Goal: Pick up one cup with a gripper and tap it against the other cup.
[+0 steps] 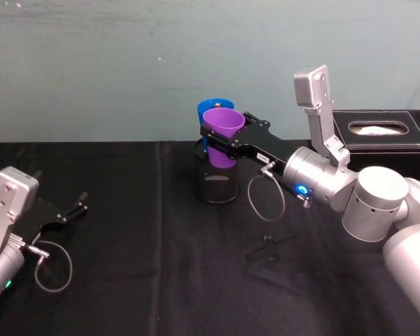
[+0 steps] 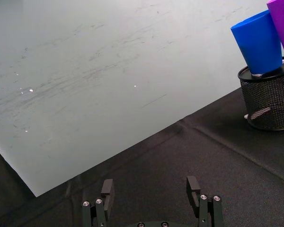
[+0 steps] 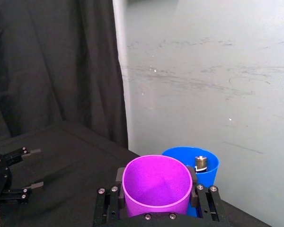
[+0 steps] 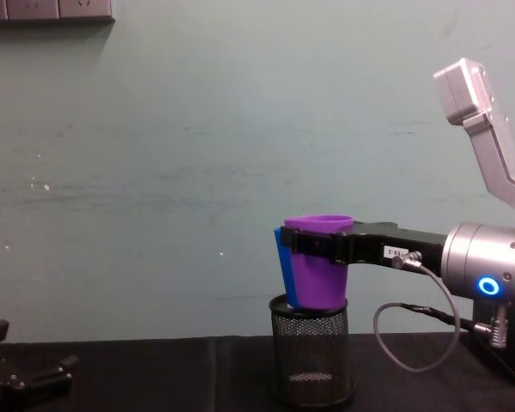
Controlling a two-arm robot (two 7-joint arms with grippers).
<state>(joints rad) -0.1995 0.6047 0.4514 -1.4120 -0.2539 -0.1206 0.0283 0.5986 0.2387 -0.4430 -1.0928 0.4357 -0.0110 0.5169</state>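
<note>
Currently the right end effector [image 1: 227,134] is clamped around the purple cup [image 1: 222,120], one finger on each side of its wall just under the rim. It holds the cup upright, with the base at the rim of the black mesh pen holder [image 1: 217,185]. The blue cup [image 1: 208,110] stands on top of that holder, just behind the purple one; whether they touch cannot be told. The left end effector [image 1: 82,202] sits open, low over the table [image 1: 161,280], well apart.
</note>
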